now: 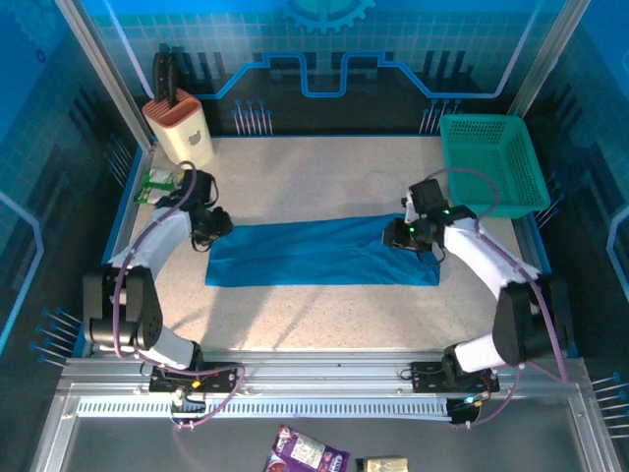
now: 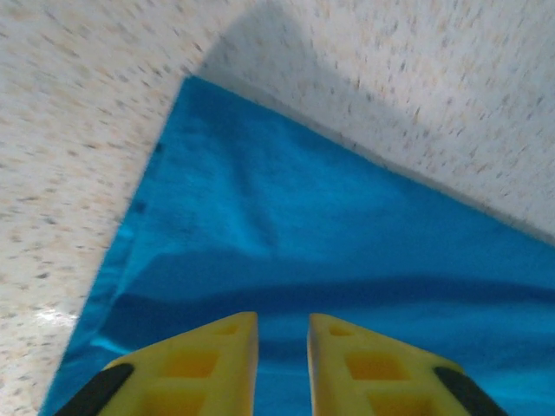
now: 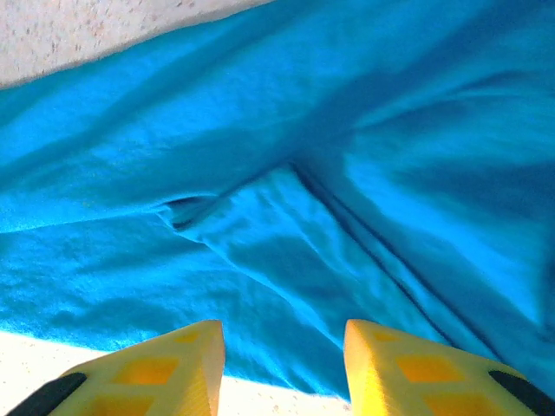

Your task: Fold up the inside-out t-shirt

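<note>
Step in hand: by my reading, you are setting up a pinch at both ends of the band so you can carry one long edge over the other
Doing it well: bite the far long edge at both ends, take every layer, lift the two ends evenly, and keep the cloth taut so the middle does not sag or crease
Inside-out t-shirt (image 1: pixel 314 254): lies flat at mid-table as a long, narrow blue band running left to right, already doubled lengthwise
Left gripper (image 1: pixel 211 228): sits at the band's left end; on its wrist camera the yellow fingers (image 2: pixel 227 340) stand a narrow gap apart with nothing between them, and the cloth's corner spreads just ahead
Right gripper (image 1: pixel 398 234): sits at the right end, over rumpled folds; its jaws are wider, cloth showing under and beyond them, none held
Contact: whether either set of tips touches the fabric I cannot tell from these angles
Table (image 1: pixel 314 177): speckled top shows beyond the band
Far right: green basket (image 1: pixel 491 167), well apart from the cloth; leave it be
</note>
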### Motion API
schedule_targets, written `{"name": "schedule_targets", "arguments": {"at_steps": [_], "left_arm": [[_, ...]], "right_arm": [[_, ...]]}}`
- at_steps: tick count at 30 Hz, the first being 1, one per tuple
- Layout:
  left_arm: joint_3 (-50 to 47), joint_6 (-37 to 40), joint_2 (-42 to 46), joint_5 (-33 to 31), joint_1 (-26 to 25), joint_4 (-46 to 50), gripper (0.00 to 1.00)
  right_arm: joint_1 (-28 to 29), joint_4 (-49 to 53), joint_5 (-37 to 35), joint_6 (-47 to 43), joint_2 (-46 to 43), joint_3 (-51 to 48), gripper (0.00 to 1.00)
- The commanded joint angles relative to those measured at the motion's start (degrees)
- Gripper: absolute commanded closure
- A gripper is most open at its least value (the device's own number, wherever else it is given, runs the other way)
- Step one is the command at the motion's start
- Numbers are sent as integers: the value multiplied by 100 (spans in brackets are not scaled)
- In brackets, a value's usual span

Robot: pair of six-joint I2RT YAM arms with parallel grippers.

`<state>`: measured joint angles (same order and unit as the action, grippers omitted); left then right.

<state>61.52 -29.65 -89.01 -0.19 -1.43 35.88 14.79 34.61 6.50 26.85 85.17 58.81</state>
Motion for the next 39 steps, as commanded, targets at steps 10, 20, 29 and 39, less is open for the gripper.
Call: {"name": "schedule_targets", "arguments": {"at_steps": [10,20,29,39], "left_arm": [[-31,243,-1106,-299,164,44,83],[188,405,-1202,-566,196,179,83],[168,390,-1031,-511,196,164,83],[131,363,-818,-441,189,214,83]], "right_arm": [[122,568,-531,-448,1282,449,52],[95,301,278,-1294,1628,1128,56],[87,692,-225,-1713,2490,1930,57],[382,1223,184,-1538,1834,1714,100]]}}
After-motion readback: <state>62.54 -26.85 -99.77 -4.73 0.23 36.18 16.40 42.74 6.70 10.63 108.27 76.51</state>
